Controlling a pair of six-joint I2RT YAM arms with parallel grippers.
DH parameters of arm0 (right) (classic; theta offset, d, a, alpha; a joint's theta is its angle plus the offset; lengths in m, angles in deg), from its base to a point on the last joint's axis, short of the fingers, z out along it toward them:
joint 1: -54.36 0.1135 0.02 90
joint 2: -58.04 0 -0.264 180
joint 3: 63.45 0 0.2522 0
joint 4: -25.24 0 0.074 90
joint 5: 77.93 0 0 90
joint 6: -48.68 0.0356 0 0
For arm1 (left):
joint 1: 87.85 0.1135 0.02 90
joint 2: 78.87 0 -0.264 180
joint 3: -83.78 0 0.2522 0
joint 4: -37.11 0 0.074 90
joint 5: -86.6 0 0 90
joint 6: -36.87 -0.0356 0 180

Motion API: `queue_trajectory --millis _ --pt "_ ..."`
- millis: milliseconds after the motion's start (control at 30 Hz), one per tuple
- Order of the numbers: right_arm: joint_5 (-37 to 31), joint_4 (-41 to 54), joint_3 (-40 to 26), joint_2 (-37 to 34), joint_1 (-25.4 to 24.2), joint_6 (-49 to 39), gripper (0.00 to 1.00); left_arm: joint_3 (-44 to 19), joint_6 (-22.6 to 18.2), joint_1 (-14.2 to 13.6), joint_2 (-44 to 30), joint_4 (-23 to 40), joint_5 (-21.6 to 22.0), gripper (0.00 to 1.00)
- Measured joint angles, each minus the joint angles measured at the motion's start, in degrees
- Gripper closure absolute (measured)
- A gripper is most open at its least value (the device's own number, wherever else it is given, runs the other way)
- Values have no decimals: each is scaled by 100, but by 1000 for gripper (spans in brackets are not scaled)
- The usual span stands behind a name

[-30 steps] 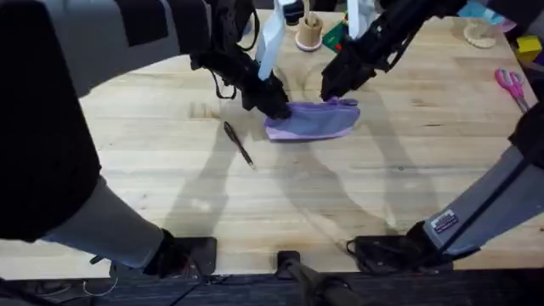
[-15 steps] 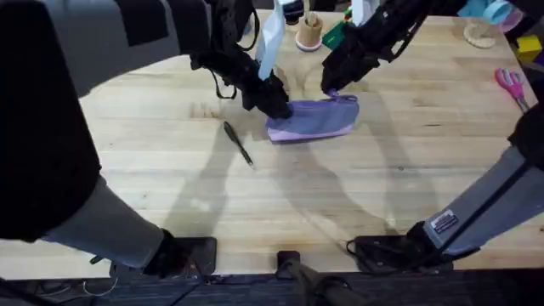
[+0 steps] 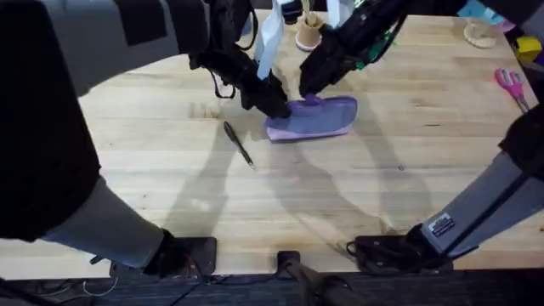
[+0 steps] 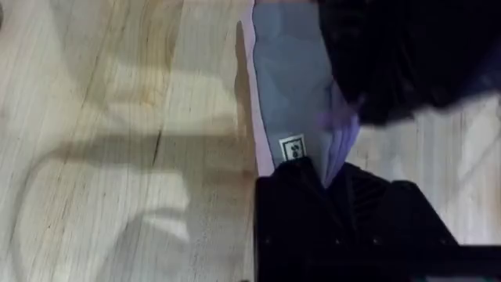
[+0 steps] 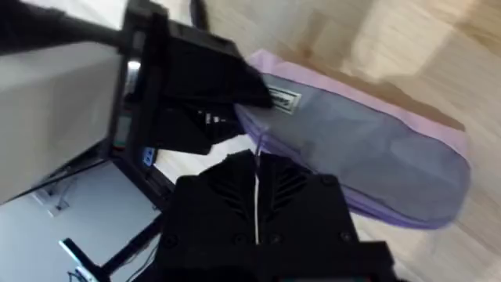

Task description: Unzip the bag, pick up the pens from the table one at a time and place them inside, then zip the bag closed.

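The lavender bag (image 3: 316, 119) lies mid-table on the light wood table (image 3: 399, 195). My left gripper (image 3: 279, 106) is shut on the bag's left end; in the left wrist view its fingers (image 4: 297, 196) pinch the fabric beside a small white label (image 4: 291, 147). My right gripper (image 3: 308, 91) is at the bag's top edge, close to the left gripper, and is shut on the zipper pull (image 5: 257, 147). In the right wrist view the bag (image 5: 368, 168) stretches away from it. A thin black pen (image 3: 239, 143) lies on the wood just left of the bag, untouched.
Pink scissors (image 3: 510, 85) lie near the right edge. A wooden spool (image 3: 308, 32), a green item (image 3: 335, 37) and a pale round object (image 3: 480, 34) stand along the far edge. Bare wood spreads in front of the bag.
My right gripper has slid left along the bag's top edge, from its right end to near the left gripper. The left gripper, bag and pen stayed put.
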Motion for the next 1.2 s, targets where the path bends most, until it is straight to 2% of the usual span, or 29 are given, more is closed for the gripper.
queue_trajectory --millis 567,800,867,1000,1200 --pt "124 -557 0 -39 596 327 968 0 -13 11 0 5 14 959" --pt "130 -608 0 -87 606 367 961 4 -15 37 0 31 85 959" --pt "137 -555 0 -87 567 394 901 4 -15 35 1 29 62 959" --pt "208 -342 0 -89 298 435 572 4 -4 24 0 9 0 959" --pt "303 174 -56 -87 -317 455 337 4 -4 20 0 2 -2 959"
